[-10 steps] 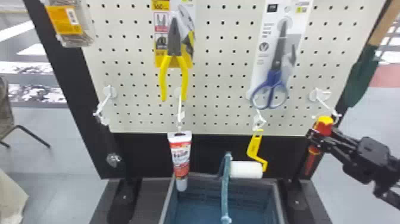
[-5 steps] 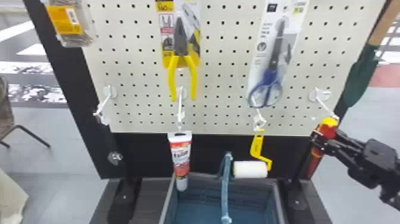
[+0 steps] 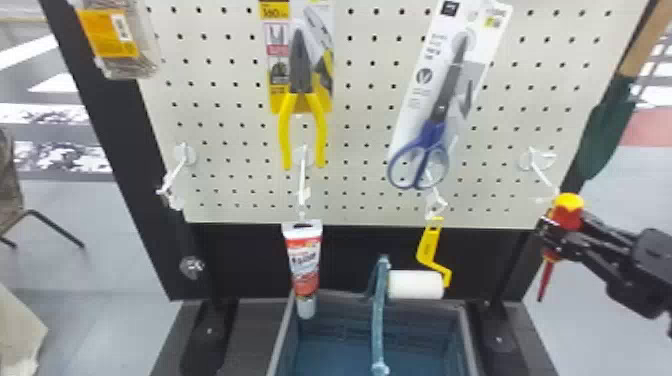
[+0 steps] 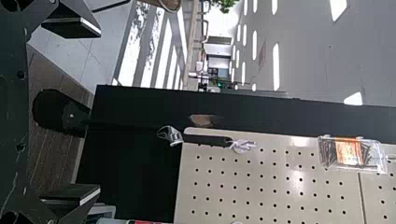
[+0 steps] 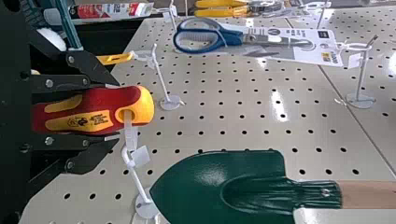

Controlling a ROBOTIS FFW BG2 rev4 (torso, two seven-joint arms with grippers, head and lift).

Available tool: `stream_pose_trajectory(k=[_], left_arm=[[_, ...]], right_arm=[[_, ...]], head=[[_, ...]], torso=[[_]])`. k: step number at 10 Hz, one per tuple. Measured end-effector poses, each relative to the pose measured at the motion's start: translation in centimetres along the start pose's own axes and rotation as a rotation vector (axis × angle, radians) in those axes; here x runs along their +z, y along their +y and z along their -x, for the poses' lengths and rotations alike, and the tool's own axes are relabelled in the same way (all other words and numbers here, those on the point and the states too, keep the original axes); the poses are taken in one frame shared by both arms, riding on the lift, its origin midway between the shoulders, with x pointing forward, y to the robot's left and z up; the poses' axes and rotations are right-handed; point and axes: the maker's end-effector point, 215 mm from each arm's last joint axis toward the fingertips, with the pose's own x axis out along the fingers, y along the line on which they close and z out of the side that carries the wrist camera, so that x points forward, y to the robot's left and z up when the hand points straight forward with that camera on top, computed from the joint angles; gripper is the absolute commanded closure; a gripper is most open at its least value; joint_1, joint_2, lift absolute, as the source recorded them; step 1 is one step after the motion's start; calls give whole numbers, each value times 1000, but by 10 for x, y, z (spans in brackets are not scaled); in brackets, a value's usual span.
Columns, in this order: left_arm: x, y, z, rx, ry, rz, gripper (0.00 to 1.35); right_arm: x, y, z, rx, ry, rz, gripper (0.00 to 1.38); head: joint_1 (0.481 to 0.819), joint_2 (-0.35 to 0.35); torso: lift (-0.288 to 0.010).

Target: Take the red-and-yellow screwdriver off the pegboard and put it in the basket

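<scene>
- Pegboard [image 3: 362, 165] stands up behind.
- Basket [image 3: 469, 335] sits low in front.
- Left pincer [image 4: 100, 111] is wide open.
- Right pincer [image 3: 550, 231] squeezes the screwdriver [image 5: 100, 102] by its fat handle.
- Screwdriver points down, right beside a white hook [image 5: 135, 179].

Looks like a shop display — carded pliers [image 3: 301, 65] and scissors [image 3: 442, 105] hung on a pegboard [image 3: 360, 165].

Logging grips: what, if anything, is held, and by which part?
The screwdriver, by its handle near the yellow end, in the right end effector.
</scene>
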Motion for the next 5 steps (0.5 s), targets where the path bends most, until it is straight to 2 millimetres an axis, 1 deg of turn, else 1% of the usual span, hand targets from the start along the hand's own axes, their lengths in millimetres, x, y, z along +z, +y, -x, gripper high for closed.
stream_pose_trajectory(k=[1, 3, 5], left_arm=[[0, 0, 0, 0, 0, 0, 130], [0, 0, 0, 0, 1, -1, 130], [0, -1, 0, -1, 1, 0, 130]], right_arm=[[4, 0, 4, -10, 1, 12, 1078], [11, 6, 7, -7, 1, 24, 1078], [16, 21, 10, -27, -18, -1, 1081]], head=[[549, 0], [549, 0], [549, 0]], torso=[[-100], [-100], [-100]])
